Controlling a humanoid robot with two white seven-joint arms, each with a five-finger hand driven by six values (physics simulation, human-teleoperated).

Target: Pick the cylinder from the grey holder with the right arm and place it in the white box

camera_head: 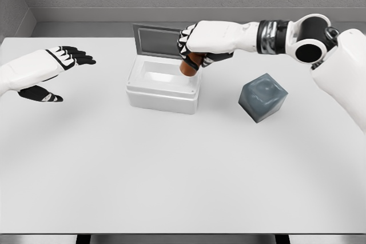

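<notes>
My right hand (pixel 197 50) reaches in from the right and is shut on a brown-orange cylinder (pixel 188 66). The cylinder hangs tilted over the right rim of the white box (pixel 163 94), its lower end just above the box's opening. The box stands at the table's middle back with its grey lid (pixel 157 40) raised behind it. The grey holder (pixel 262 97), a dark cube, sits to the right of the box with nothing in it. My left hand (pixel 60 64) hovers open at the far left, well away from the box.
The white table (pixel 171 170) spreads wide in front of the box and holder. A grey wall runs along the back edge of the table.
</notes>
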